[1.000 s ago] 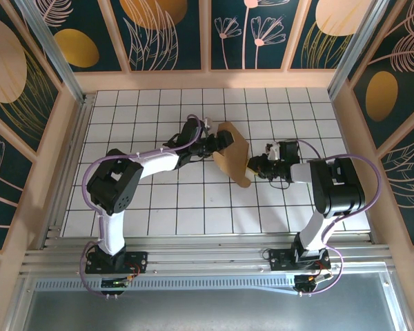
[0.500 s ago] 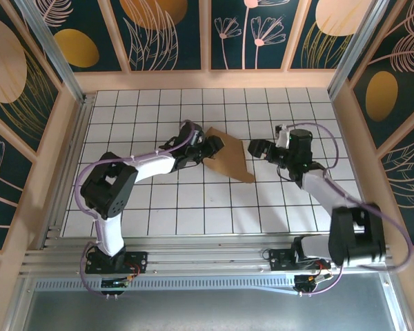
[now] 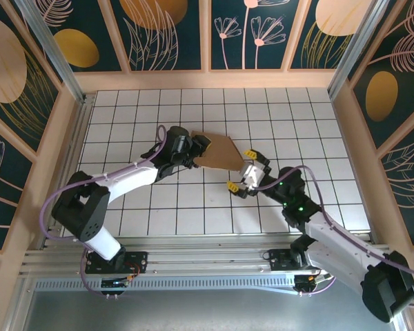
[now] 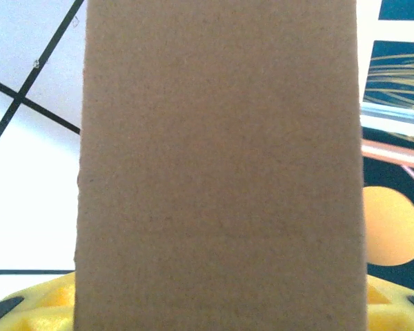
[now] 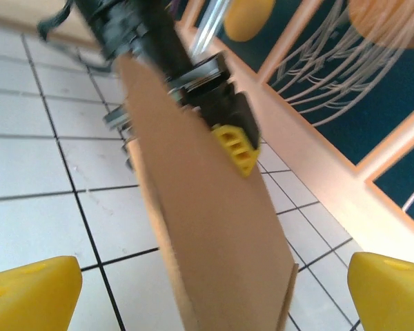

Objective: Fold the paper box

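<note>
The paper box (image 3: 219, 153), held up mid-table: my left pincer (image 3: 195, 152) clamps its left edge; my right pincer (image 3: 241, 170) gapes wide at its near-right corner. Thin, light, easily creased card, probably best gripped at flap edges.

Left end effector (image 3: 197, 149) clamped partway, pointing right; right end effector (image 3: 241, 170) spread wide, pointing left, facing it.
</note>
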Robot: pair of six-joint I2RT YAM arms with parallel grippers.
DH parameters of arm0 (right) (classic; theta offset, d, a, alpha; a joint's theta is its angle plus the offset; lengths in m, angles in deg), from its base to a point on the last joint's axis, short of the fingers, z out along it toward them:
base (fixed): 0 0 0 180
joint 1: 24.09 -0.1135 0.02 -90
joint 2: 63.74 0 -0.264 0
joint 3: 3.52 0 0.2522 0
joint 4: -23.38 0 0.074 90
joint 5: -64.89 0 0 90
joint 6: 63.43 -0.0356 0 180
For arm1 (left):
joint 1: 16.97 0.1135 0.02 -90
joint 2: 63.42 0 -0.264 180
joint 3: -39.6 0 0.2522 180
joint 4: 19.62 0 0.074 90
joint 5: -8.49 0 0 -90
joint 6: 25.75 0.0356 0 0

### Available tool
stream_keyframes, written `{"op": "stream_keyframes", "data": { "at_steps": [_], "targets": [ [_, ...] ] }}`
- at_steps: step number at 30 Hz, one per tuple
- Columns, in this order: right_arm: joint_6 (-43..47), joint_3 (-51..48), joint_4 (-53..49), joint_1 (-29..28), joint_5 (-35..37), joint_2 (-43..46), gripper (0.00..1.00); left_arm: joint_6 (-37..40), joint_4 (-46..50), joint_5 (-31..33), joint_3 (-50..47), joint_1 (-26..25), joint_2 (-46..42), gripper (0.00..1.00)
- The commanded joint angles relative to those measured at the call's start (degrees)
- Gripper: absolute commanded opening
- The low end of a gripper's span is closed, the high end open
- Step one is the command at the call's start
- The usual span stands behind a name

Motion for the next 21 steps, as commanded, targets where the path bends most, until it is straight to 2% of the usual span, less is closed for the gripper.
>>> {"op": "stream_keyframes", "data": {
  "at_steps": [1, 6, 9, 14, 17, 21],
  "targets": [
    [14.03, 1.97, 4.71, -4.5, 8.82, -5.19, 0.99, -5.7, -0.98, 2.27, -2.56, -0.04, -3.36, 0.45],
    [16.69, 5.49, 13.98, -6.96, 17.19, -16.57, 0.98, -7.27, -1.91, 2.32, -4.14, -0.09, -5.09, 0.45],
    [16.88, 8.13, 14.24, -7.01, 16.76, -21.19, 0.93, -7.38, -2.12, 2.76, -4.67, -0.03, -6.23, 0.45],
    [16.71, 10.79, 13.23, -7.45, 14.97, -26.3, 0.72, -7.8, -2.43, 3.28, -5.3, -0.1, -7.62, 0.45],
    [17.06, 12.14, 10.02, -7.69, 13.0, -27.2, 0.62, -8.26, -3.19, 3.37, -5.59, -0.05, -7.94, 0.45],
    [16.8, 13.73, 4.17, -7.77, 10.9, -27.6, 0.5, -8.97, -5.03, 2.87, -5.54, -0.02, -7.9, 0.52]
  ]
}}
